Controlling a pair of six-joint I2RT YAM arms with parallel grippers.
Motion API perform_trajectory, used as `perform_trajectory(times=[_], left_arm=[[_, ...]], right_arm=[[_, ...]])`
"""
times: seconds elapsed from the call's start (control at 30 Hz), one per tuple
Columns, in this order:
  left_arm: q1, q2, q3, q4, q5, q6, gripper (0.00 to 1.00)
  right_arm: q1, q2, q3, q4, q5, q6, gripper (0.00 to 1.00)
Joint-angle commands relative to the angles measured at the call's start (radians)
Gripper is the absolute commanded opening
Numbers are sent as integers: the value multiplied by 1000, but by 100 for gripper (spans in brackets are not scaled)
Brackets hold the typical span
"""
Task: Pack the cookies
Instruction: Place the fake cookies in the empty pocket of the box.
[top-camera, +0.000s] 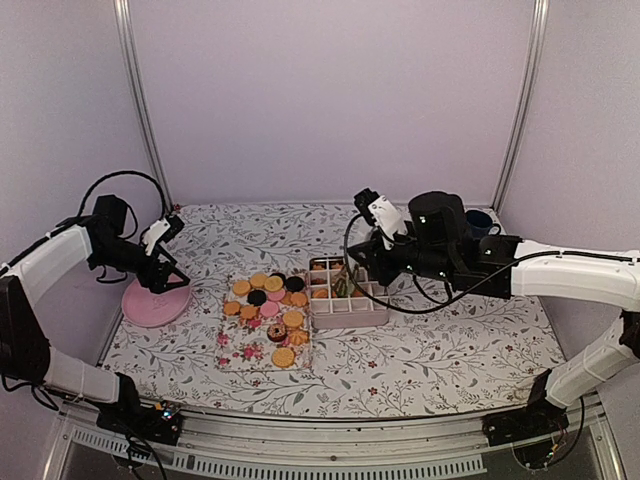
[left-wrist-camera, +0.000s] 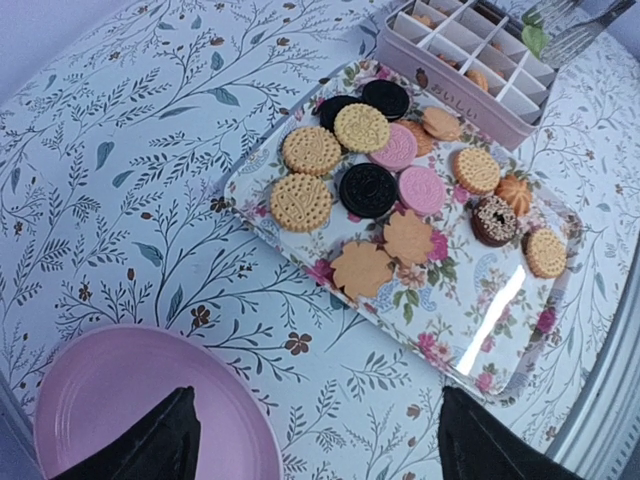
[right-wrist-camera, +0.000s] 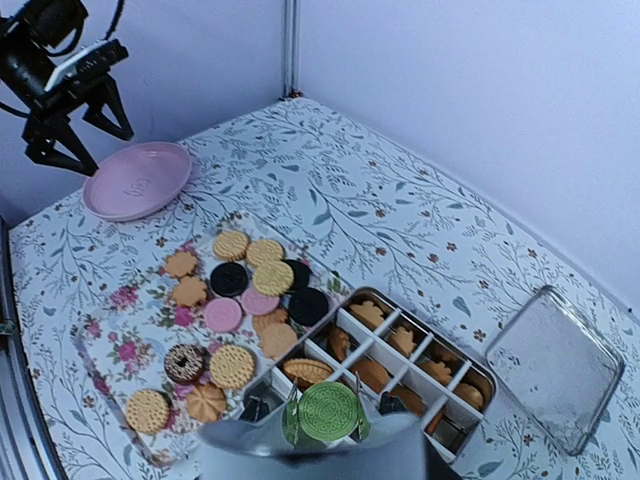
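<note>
With several box (top-camera: 350, 318) cells filled, the right gripper (right-wrist-camera: 325, 420) clamps a green cookie (right-wrist-camera: 330, 405) over it, many cookies (left-wrist-camera: 400, 190) lie unpacked on the tray (left-wrist-camera: 470, 320) at the centre of the table (top-camera: 450, 350), and the left gripper (left-wrist-camera: 315, 440) gapes above the plate (left-wrist-camera: 120, 390).

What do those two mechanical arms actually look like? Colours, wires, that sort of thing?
Both are slim limbs in white shells with chunky black joints: the left arm, the right arm. Thin black cables loop beside each. A white block sits near each wrist. The left gripper ends in two black, pointed, wedge-shaped fingers. No markings are legible.
</note>
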Motion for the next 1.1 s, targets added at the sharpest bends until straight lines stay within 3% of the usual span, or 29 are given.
perform_trajectory(times=[0.0, 0.43, 1.07], left_arm=[[8, 18, -22, -8, -7, 41, 82], [6, 25, -15, 1, -19, 37, 82], [1, 25, 8, -16, -16, 56, 83]], right_arm=[[-56, -92, -70, -64, 74, -43, 24], [-157, -77, -80, -51, 42, -84, 25], [-173, -38, -89, -18, -13, -69, 38]])
